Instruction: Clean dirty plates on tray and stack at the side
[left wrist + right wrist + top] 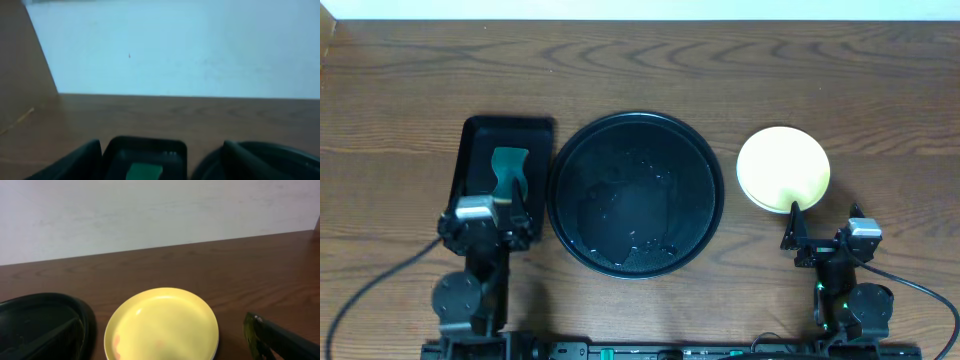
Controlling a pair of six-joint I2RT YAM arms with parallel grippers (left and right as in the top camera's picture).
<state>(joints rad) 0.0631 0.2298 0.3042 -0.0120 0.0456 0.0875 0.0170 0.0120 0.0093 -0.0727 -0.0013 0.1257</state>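
Pale yellow plate (783, 168), glossy black tray (620, 160), green sponge (508, 165), brown wood-grain tabletop (400, 90)

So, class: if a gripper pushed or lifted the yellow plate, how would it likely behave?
The yellow plate looks rigid and glossy, so it would probably slide rather than bend. Its thin, low rim suggests an edge pinch could slip. Resting on what looks like another plate, it might drag that along.

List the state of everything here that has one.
Round tray: no plates on it.
Plates: stacked on the table beside the tray, yellow one on top.
Sponge: lying in the rectangular tray, ungripped.
Left tool: part open, high above the sponge.
Right tool: open, empty, near the plates.
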